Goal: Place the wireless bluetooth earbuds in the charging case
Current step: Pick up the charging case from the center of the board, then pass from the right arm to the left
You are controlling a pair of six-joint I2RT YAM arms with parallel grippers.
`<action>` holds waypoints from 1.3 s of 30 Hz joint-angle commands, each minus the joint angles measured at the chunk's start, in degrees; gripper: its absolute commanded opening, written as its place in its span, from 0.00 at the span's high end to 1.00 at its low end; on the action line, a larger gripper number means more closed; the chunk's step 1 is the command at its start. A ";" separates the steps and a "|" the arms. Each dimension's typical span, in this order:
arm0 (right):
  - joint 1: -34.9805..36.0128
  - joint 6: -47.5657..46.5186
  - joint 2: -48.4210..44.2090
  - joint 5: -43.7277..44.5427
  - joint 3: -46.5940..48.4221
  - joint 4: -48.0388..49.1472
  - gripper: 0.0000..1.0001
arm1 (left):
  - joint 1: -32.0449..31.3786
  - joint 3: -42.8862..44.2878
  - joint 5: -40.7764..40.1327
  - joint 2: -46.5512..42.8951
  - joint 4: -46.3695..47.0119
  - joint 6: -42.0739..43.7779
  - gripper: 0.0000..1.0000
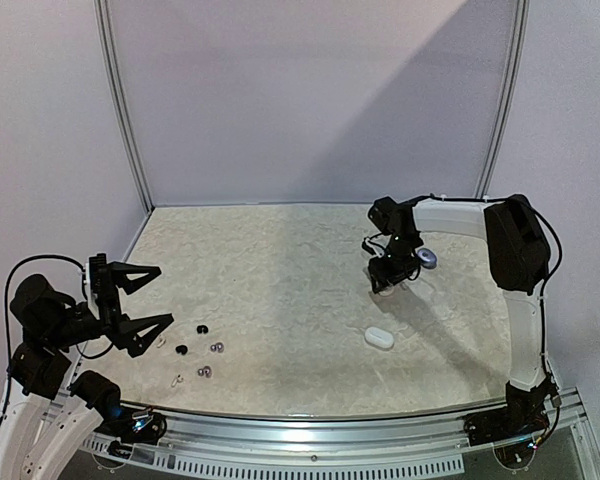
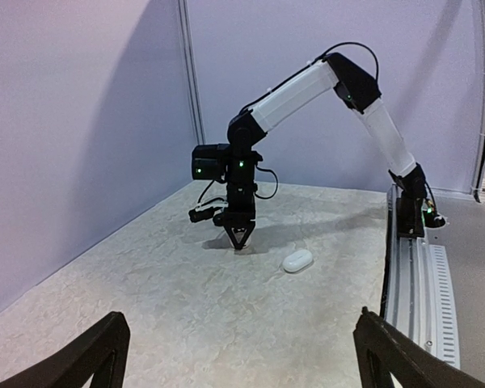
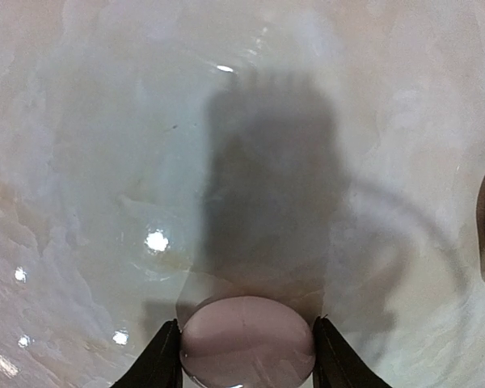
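Observation:
A lavender oval charging case (image 3: 247,354) lies on the table between the fingers of my right gripper (image 3: 246,323), which touch it on both sides. From above, that gripper (image 1: 385,283) points straight down at the table's right back. A second case, white and shut (image 1: 379,338), lies just in front of it and also shows in the left wrist view as the white case (image 2: 297,260). Several tiny earbuds lie at the front left: black ones (image 1: 201,329), grey ones (image 1: 218,347) and a white one (image 1: 177,380). My left gripper (image 1: 145,297) hovers open beside them.
The table's near edge is a metal rail (image 1: 310,415). Pale walls with upright metal posts (image 1: 125,110) close off the back. The right arm (image 2: 307,89) arches over the table's right side.

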 commanded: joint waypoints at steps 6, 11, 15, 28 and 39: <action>15.28 -7.72 -11.72 17.42 1.51 10.16 0.71 | -0.41 2.19 -7.55 1.43 -0.05 -4.79 0.01; 32.50 -23.46 -20.45 27.16 -3.27 33.34 0.71 | -0.31 5.41 -14.17 5.25 -0.66 -18.66 0.12; 41.68 -36.66 -18.62 31.17 0.13 42.92 0.70 | -0.32 6.21 -8.98 8.59 -0.59 -27.44 0.15; 51.08 -50.81 -7.07 29.55 16.30 40.52 0.71 | -0.63 7.48 0.29 12.49 2.98 -31.73 0.18; 52.95 -50.48 -4.12 24.49 21.63 38.65 0.72 | -1.72 6.37 0.23 14.51 6.52 -32.65 0.39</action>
